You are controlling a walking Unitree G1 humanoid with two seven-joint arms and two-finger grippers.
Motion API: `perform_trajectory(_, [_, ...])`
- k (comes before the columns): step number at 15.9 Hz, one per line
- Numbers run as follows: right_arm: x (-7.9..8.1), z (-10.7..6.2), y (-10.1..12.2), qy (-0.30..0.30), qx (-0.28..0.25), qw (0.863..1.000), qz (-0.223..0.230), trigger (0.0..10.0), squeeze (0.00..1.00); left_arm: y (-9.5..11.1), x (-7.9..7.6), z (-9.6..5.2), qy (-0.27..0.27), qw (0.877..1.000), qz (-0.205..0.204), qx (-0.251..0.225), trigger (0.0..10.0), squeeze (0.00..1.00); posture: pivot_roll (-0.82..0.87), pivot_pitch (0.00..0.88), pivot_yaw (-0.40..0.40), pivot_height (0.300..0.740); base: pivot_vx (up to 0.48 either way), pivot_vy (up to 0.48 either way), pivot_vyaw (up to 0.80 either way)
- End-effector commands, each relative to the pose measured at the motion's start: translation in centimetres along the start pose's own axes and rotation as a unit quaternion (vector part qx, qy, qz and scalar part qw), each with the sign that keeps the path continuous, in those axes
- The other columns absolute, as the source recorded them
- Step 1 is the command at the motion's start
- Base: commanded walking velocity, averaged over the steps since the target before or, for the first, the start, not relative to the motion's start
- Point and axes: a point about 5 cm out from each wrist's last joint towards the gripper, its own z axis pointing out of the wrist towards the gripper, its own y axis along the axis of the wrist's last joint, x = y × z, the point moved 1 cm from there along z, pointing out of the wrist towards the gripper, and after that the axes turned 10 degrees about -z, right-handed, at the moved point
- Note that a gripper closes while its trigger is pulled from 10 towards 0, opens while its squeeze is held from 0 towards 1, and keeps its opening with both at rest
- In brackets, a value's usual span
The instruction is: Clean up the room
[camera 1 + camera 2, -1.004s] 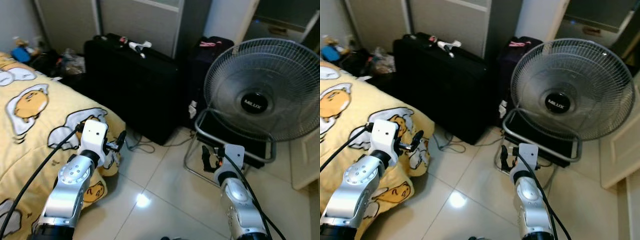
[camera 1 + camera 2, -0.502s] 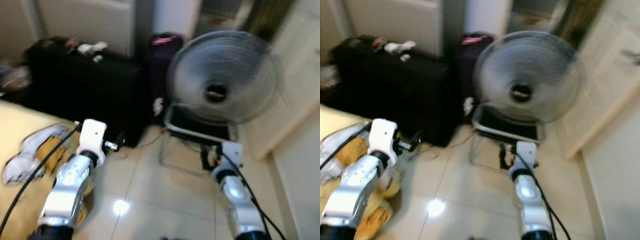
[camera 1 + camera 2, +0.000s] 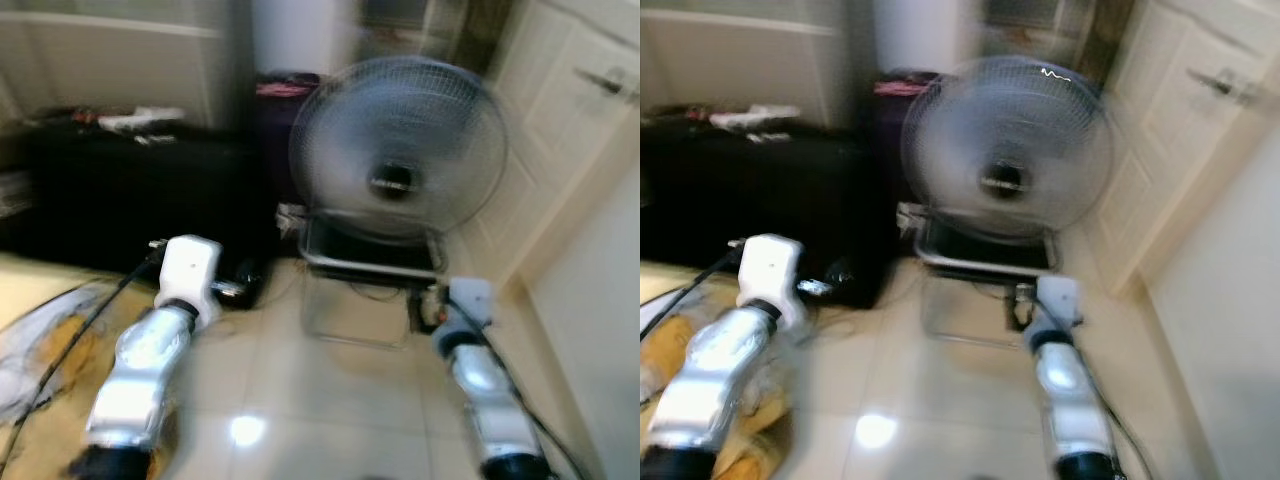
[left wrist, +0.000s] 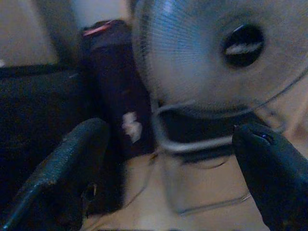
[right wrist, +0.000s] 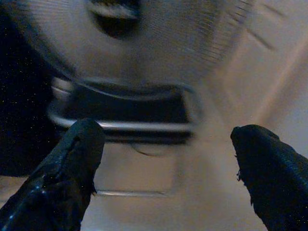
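Everything is blurred. A black suitcase (image 3: 120, 200) stands on the floor at the left, with small white items (image 3: 130, 120) lying on top. A yellow patterned blanket (image 3: 40, 350) hangs at the lower left. My left gripper (image 3: 245, 285) is held out low in front of the suitcase, open and empty; in the left wrist view its fingers (image 4: 72, 163) stand wide apart. My right gripper (image 3: 425, 310) hovers near the fan's frame, also open and empty, fingers (image 5: 67, 168) spread wide.
A large grey floor fan (image 3: 395, 150) on a metal tube frame (image 3: 360, 270) stands straight ahead. A dark bag with pink trim (image 3: 275, 110) sits behind it to the left. White panelled doors (image 3: 570, 130) run along the right. Pale floor tiles (image 3: 330, 400) lie between my arms.
The whole picture has swung to the right: the fan sits nearer the middle, the bed has slid off to the left, and white doors have come in. Both arms have moved along with the view.
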Motion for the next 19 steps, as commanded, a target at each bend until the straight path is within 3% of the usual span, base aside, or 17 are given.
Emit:
perform_trajectory(1, [1.1, 0.3, 1.1, 0.011, -0.023, 1.000, 0.006, 10.0, 0.00, 0.0, 1.1, -0.5, 0.016, 1.000, 0.009, 0.002, 10.0, 0.02, 0.02, 0.000, -0.045, 0.740, 0.274, 0.000, -0.52])
perform_trajectory(16, [1.6, 0.1, 1.4, 0.026, -0.034, 0.999, -0.008, 10.0, 0.00, -0.4, 0.7, -0.2, 0.006, 1.000, 0.012, 0.000, 10.0, 0.01, 0.01, 0.000, -0.043, 0.740, 0.273, 0.000, 0.00])
perform_trajectory(19, [1.9, 0.2, 1.4, 0.040, -0.027, 0.999, 0.003, 10.0, 0.00, -0.3, 0.6, -0.4, -0.002, 1.000, 0.016, -0.006, 10.0, 0.00, 0.02, 0.000, -0.048, 0.740, 0.000, 0.000, 0.00])
